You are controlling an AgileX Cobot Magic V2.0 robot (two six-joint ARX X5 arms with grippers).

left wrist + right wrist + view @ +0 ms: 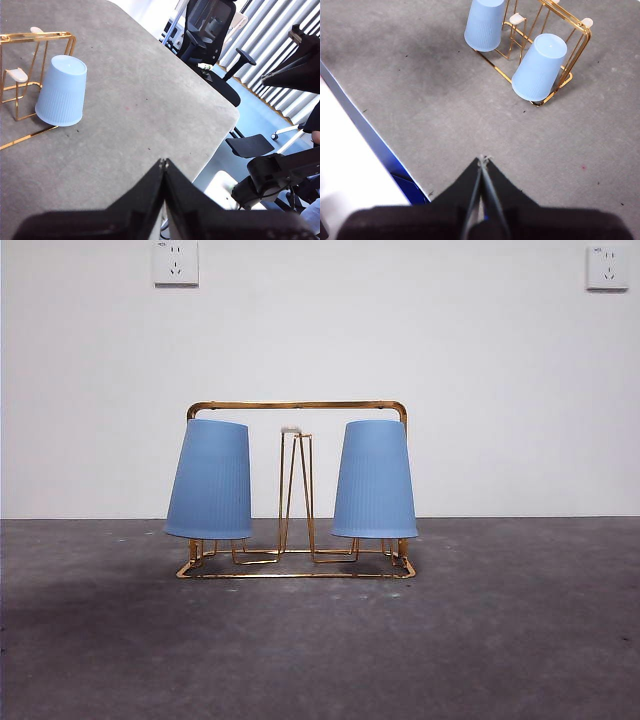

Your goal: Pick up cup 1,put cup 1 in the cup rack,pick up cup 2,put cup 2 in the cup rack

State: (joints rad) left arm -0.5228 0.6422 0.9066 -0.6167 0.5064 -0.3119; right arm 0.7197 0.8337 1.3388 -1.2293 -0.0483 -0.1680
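Observation:
The gold wire cup rack (296, 406) stands in the middle of the grey table. Two light blue ribbed cups sit upside down on its pegs, one at the left end (210, 480) and one at the right end (374, 480). The bare centre peg (296, 490) stands between them. The right wrist view shows the rack (580, 45) with both cups (484, 24) (539, 67). The left wrist view shows one cup (62, 90) on the rack (30, 37). My left gripper (163, 162) and right gripper (482, 159) are shut, empty and well away from the rack.
The table edge (220, 135) drops off beside the left gripper, with office chairs (207, 30) and another black arm (280, 175) beyond it. A blue-edged table border (365, 130) lies near the right gripper. A white wall with sockets (175, 262) stands behind the rack.

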